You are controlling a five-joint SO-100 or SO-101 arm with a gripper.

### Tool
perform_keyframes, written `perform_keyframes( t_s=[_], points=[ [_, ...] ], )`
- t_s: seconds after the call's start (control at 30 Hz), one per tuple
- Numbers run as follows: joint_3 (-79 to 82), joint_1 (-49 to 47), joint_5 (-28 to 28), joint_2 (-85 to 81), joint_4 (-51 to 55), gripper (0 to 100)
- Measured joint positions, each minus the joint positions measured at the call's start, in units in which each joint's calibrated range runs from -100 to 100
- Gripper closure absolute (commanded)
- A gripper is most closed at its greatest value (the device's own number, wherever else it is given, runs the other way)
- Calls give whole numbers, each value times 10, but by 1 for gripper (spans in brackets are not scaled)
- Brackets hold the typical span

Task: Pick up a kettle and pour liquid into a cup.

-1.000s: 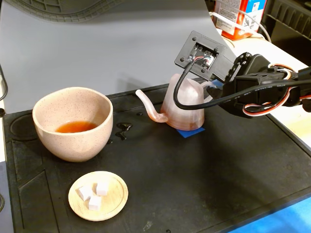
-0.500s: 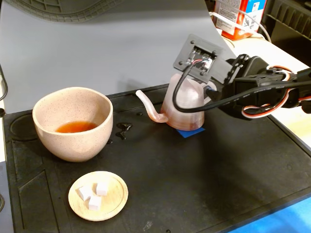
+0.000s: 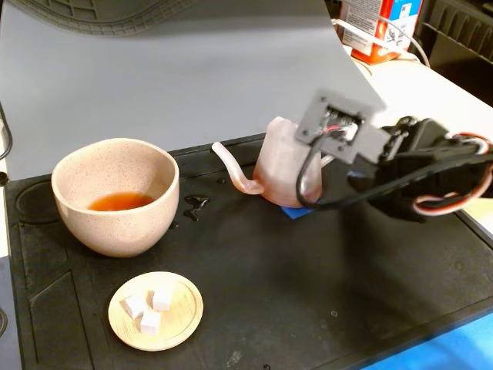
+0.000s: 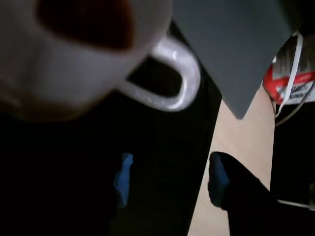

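My wrist view shows the gripper (image 4: 170, 179) spread apart below the kettle (image 4: 74, 54) handle; only the fixed view shows the cup (image 3: 115, 196).

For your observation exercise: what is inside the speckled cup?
The cup holds a shallow pool of reddish-orange liquid at the bottom. Its near wall hides part of the floor, so the pool's full extent is unseen.
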Motion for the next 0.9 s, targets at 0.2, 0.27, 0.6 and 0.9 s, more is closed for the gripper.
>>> perform_keyframes(
  t_s=[0.2,0.27,0.6,0.9],
  points=[
    [156,5,-46,-166,0,96],
    [233,0,-100,-250,0,99],
    [413,2,-282,-549,0,99],
    [548,5,-342,-842,147,99]
  ],
)
